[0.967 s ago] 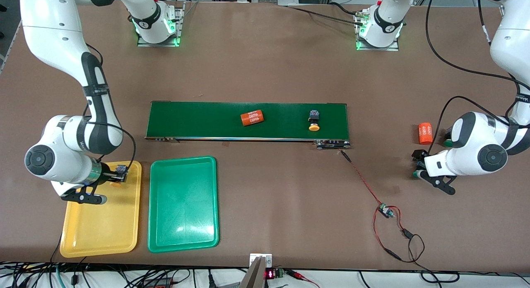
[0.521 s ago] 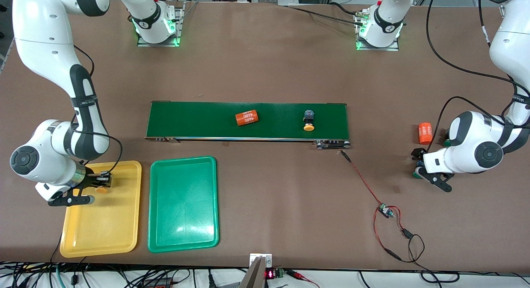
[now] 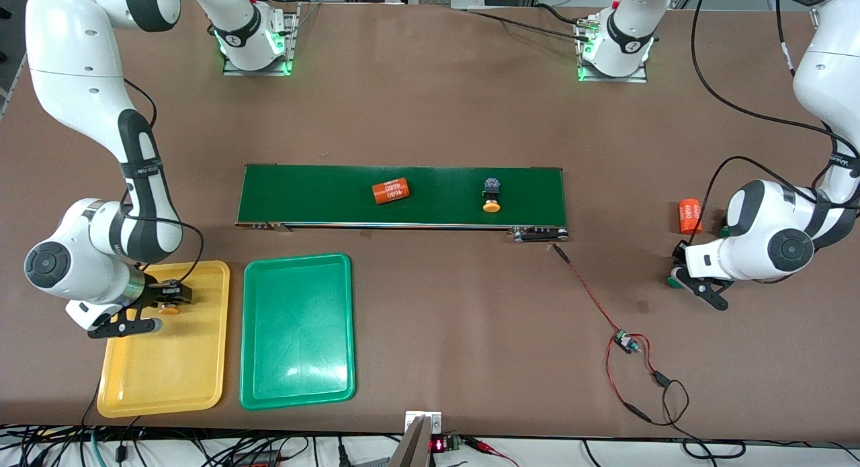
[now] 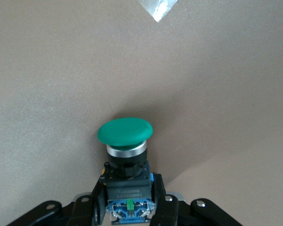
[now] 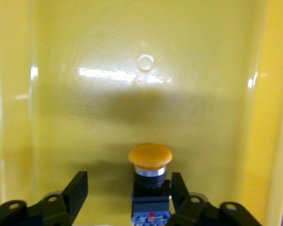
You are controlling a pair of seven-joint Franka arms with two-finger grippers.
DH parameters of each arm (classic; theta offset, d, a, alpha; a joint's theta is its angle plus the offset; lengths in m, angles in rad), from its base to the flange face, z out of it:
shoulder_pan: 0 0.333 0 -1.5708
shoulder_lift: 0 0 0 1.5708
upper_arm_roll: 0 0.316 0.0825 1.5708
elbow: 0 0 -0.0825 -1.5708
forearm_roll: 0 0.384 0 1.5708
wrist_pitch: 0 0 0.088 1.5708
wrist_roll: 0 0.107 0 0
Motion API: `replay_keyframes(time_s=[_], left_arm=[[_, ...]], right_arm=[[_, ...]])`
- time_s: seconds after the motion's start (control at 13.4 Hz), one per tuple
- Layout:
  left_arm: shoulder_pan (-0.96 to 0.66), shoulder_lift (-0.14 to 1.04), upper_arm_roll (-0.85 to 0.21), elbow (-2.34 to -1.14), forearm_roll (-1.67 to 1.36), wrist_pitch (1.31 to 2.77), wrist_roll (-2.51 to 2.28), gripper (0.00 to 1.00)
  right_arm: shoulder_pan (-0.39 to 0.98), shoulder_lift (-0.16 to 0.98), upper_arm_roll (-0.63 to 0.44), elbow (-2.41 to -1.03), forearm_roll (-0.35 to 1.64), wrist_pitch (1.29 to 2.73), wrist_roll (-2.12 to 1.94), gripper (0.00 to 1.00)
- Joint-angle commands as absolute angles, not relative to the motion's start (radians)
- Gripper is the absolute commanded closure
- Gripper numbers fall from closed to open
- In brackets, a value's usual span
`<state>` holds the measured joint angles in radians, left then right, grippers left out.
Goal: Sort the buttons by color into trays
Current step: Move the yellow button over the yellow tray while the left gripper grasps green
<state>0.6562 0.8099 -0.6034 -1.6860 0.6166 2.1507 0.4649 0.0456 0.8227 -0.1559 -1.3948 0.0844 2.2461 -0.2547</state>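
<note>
Mostly hidden under the left arm's wrist, mid-height right of centre in the front view: left end effector (image 3: 680, 277), low over the bench (image 3: 430, 117). Shown better in the left wrist view: fingers pressed onto the black-and-blue body of a green button (image 4: 125, 132), cap pointing away from the camera, body base cut off by the frame edge. Printed label on that body, too small to read.

Low at the right arm's end of the front view: right end effector (image 3: 164, 300) inside the yellow tray (image 3: 168, 379). In the right wrist view, fingers (image 5: 78, 188) spread, an orange button (image 5: 150, 157) between them on the tray floor; contact with either finger hard to judge. Body base cut off there too.

Green tray (image 3: 295, 332) just beside the yellow one, holding nothing.

Mid-frame on the belt (image 3: 302, 195): a second orange button (image 3: 492, 197) and an orange cylinder (image 3: 391, 191) printed "4680". Another cylinder (image 3: 690, 216) on the bench near the left arm, also printed "4680". Small circuit board (image 3: 625, 343) with red-black wires lower down.
</note>
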Motion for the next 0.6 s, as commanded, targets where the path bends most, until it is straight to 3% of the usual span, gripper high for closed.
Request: replay_keyframes(time_s=[0.0,0.3,0.52], left_arm=[[0.66,0.796,-0.621,-1.68,0.64,2.155,0.479,0.8],[0.669,0.772,-0.707,-1.631,0.612,2.044,0.473,0.78],[0.647,0.772,-0.784,-1.531,0.546,1.821,0.337,0.78]], right_arm=[[0.048,0.738,-0.15,-1.405,0.084,2.186,-0.253,0.0],[0.057,0.594,-0.15,-1.404,0.077,1.959,-0.111,0.0],[0.06,0.525,-0.15,-1.405,0.084,1.887,-0.031,0.0]])
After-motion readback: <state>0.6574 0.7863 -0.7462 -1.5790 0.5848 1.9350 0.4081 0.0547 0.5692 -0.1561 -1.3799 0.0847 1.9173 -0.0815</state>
